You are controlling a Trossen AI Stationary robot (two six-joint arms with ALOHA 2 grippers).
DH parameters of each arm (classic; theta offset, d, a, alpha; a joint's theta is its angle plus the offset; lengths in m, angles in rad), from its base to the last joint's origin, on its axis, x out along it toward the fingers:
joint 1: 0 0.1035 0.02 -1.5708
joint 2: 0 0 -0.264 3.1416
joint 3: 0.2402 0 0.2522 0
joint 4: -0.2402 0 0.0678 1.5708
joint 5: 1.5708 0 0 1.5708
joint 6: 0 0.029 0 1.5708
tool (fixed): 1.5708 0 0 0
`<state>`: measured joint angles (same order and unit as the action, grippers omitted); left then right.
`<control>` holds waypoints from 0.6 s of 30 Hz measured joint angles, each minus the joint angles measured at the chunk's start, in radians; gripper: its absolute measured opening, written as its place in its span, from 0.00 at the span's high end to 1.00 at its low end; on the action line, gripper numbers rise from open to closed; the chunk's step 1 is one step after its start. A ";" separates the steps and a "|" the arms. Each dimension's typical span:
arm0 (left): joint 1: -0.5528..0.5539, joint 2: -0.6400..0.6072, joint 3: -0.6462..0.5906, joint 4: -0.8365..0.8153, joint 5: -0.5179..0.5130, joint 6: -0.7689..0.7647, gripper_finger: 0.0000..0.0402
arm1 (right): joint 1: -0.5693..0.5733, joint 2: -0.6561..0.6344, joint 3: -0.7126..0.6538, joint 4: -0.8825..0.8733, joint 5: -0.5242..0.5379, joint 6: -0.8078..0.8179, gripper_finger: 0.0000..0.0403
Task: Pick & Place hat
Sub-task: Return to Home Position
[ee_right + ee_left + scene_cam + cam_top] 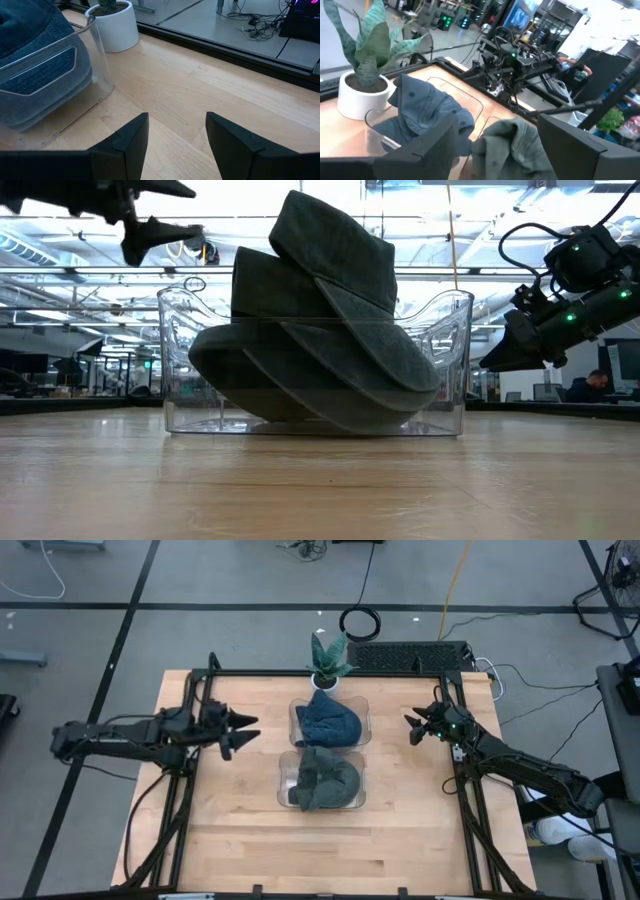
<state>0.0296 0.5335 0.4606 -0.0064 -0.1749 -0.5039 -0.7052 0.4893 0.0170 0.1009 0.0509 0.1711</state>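
Black caps point(325, 780) sit piled in the transparent bin point(284, 792) nearer the table's point(250, 840) front edge while the left gripper point(245, 737) and right gripper point(410, 729), both open and empty, hang by its side edges; sorting looks finished, and only the retreat home seems left

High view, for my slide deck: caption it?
Dark caps and blue caps binned; left arm and right arm flank them, jaws open.

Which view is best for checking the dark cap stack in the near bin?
Low view: the dark caps fill the frame, piled above the bin rim. High view shows them from above, small. Left wrist view catches only part of them. Right wrist view shows only the blue caps.
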 joint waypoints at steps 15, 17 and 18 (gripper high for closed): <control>0.000 -0.323 -0.249 0.009 0.020 0.085 0.37 | 0.000 0.000 0.000 0.000 0.000 0.000 0.54; 0.000 -0.357 -0.271 0.010 0.031 0.092 0.37 | 0.000 0.000 0.000 0.000 0.000 0.000 0.54; 0.000 -0.373 -0.282 0.010 0.039 0.093 0.36 | 0.000 0.000 0.000 0.000 0.000 0.000 0.54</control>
<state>0.0299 0.1608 0.1786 0.0040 -0.1361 -0.4114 -0.7052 0.4896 0.0166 0.1009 0.0509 0.1707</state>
